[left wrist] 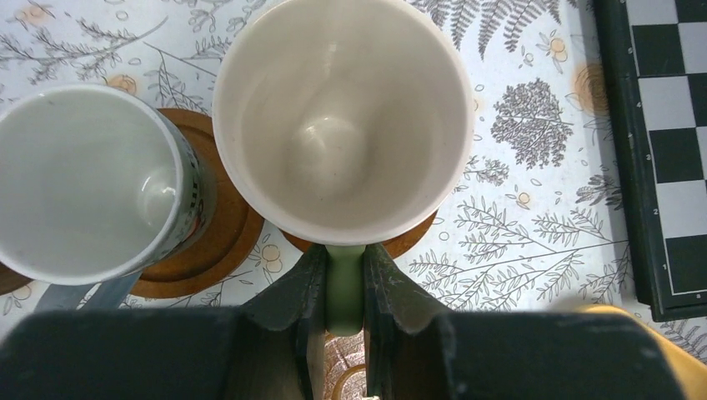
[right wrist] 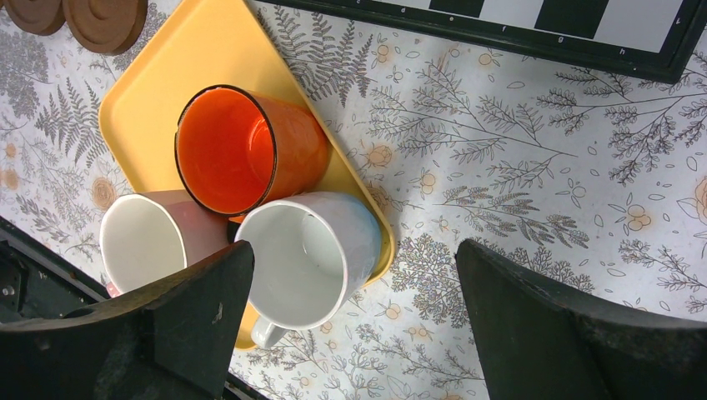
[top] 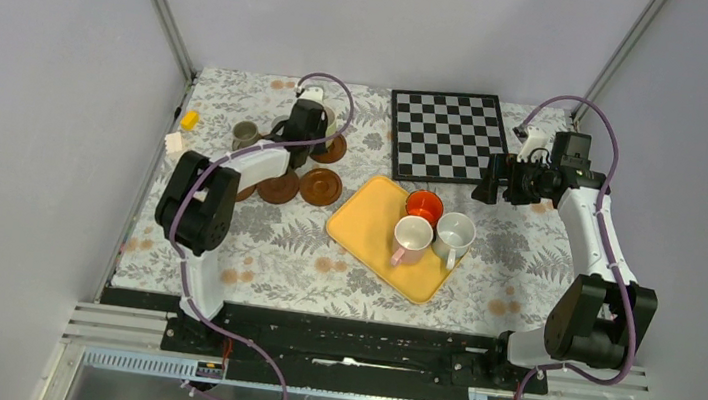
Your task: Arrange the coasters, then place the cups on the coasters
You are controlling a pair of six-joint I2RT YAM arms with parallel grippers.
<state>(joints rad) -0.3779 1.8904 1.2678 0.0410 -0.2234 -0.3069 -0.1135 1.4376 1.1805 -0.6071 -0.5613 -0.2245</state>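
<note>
In the left wrist view, a pale green cup stands upright over a dark-brown coaster. My left gripper is shut on its green handle; whether the cup rests on the coaster I cannot tell. Beside it a blue-grey cup sits on another coaster. Two bare coasters lie nearer the tray. The orange cup, pinkish cup and white cup stand on the yellow tray. My right gripper hangs open above the cloth by the chessboard, holding nothing.
A chessboard lies at the back centre, close to the right gripper. A grey-brown cup stands left of the left gripper. A small yellow block and a white one sit at the table's left edge.
</note>
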